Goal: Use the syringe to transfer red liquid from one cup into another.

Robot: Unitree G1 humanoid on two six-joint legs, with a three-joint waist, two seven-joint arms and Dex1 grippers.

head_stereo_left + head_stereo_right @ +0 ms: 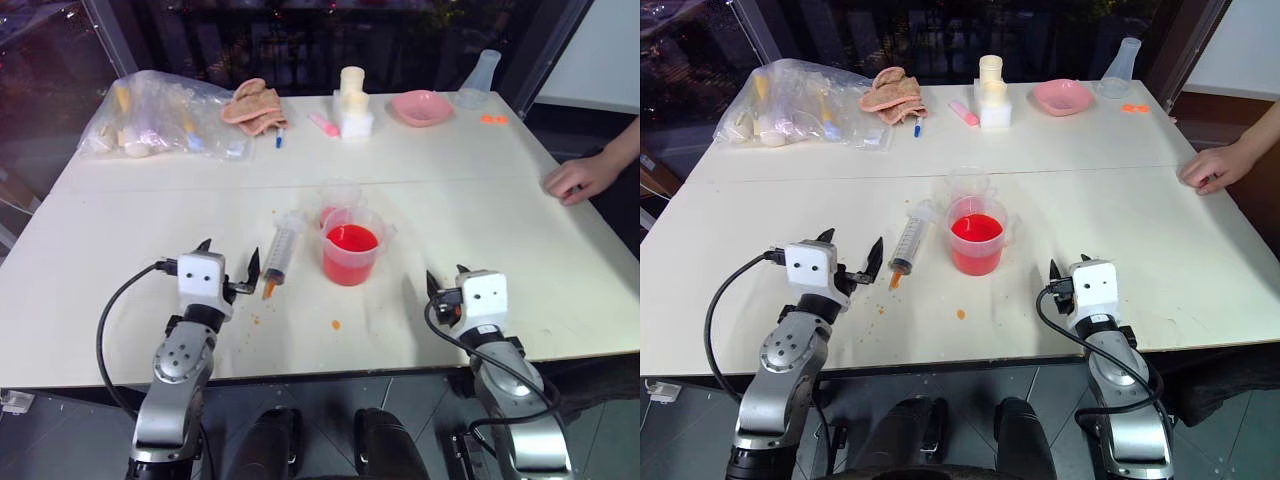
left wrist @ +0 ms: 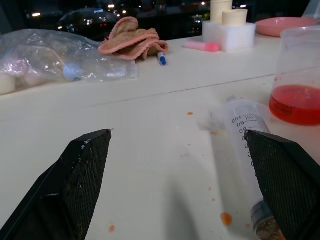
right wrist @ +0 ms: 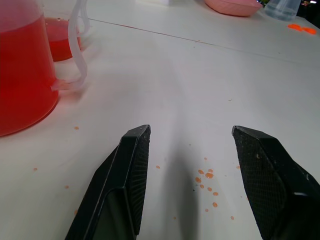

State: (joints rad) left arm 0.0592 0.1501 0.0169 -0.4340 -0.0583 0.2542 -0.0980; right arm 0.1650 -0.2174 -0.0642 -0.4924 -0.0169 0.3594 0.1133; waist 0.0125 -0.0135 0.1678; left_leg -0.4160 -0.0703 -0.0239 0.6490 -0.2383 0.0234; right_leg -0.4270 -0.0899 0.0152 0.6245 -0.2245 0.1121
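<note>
- My left gripper (image 1: 231, 265) is spread wide and holds nothing; it hovers low over the table (image 1: 120, 230), on the near-left side of the beaker (image 1: 352, 252).
- The syringe (image 1: 281, 248) lies flat on the table just left of the beaker, apart from my left fingers (image 2: 82, 175). Its orange tip points toward the near edge of the table, and its plunger end points toward the far side.
- My right gripper (image 1: 445, 283) is also released and empty, at the near-right side of the beaker and well apart from it.
- The beaker stands upright near the middle of the table and holds red liquid (image 1: 351, 238). Its handle (image 3: 79, 47) faces my right side.
- The small cup (image 1: 339, 197) stands upright just behind the beaker, touching or nearly touching it. A little red liquid shows at its bottom.
- Small orange drops (image 1: 335, 324) mark the table in front of the beaker.
- Far behind the beaker lie a pink bowl (image 1: 421, 107), a white foam block (image 1: 353, 118) with cream cylinders on it, a blue pen (image 1: 279, 136), a peach cloth (image 1: 254, 104) and a clear plastic bag (image 1: 160, 116).
- A person's hand (image 1: 578, 178) rests on the table edge, far right of the beaker.
</note>
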